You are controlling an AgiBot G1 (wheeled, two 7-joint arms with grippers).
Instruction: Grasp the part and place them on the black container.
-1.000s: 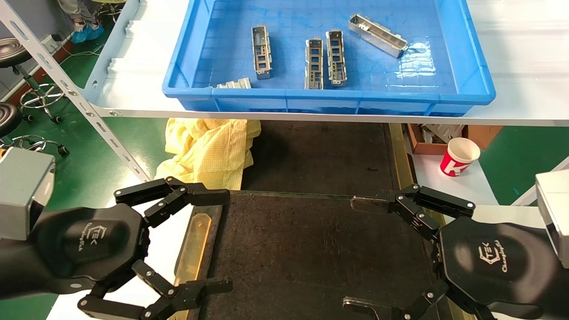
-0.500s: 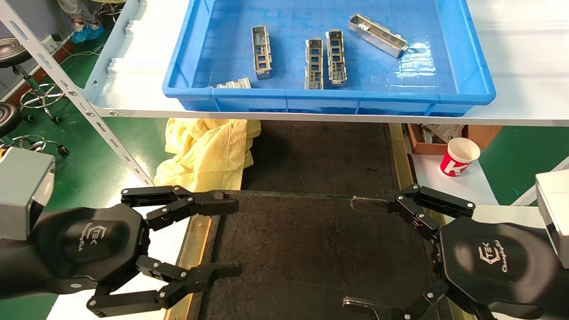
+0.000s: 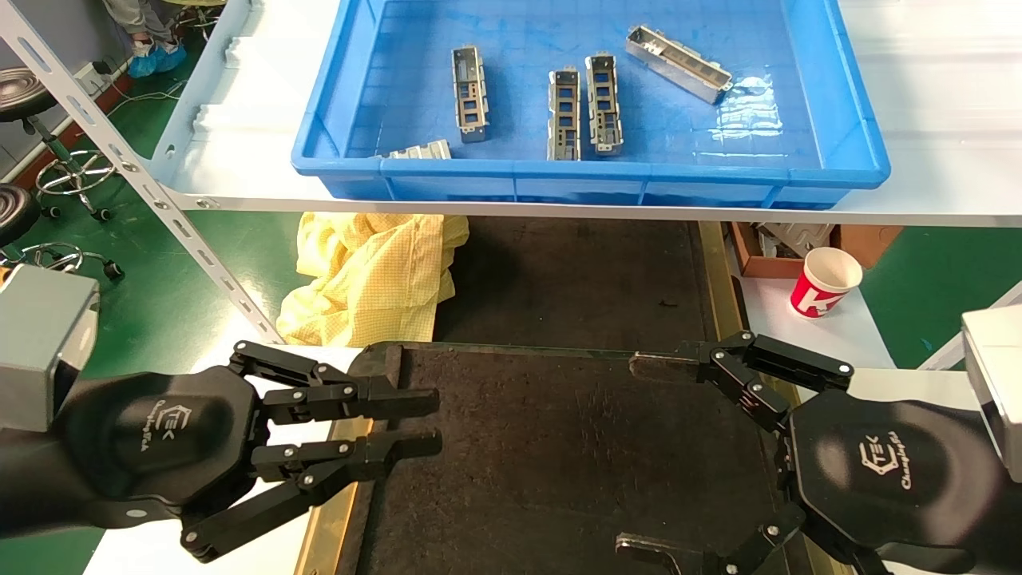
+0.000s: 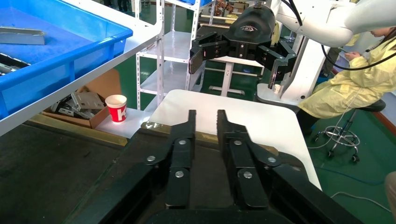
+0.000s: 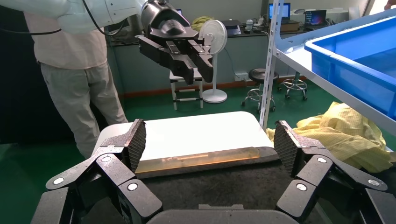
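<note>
Parts [image 3: 565,114] lie binned; left gripper [image 3: 427,424] nearly closed, empty.

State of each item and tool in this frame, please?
left tool: nearly shut, empty, over the black container's left edge
right tool: wide open, empty, over its right side
black container: bare, no part on it
parts: lying in the blue bin
paper cup: upright

The white shelf [image 3: 511,209] with its blue bin [image 3: 591,172] stands beyond the black container [image 3: 559,447], which lies open between both end effectors.
</note>
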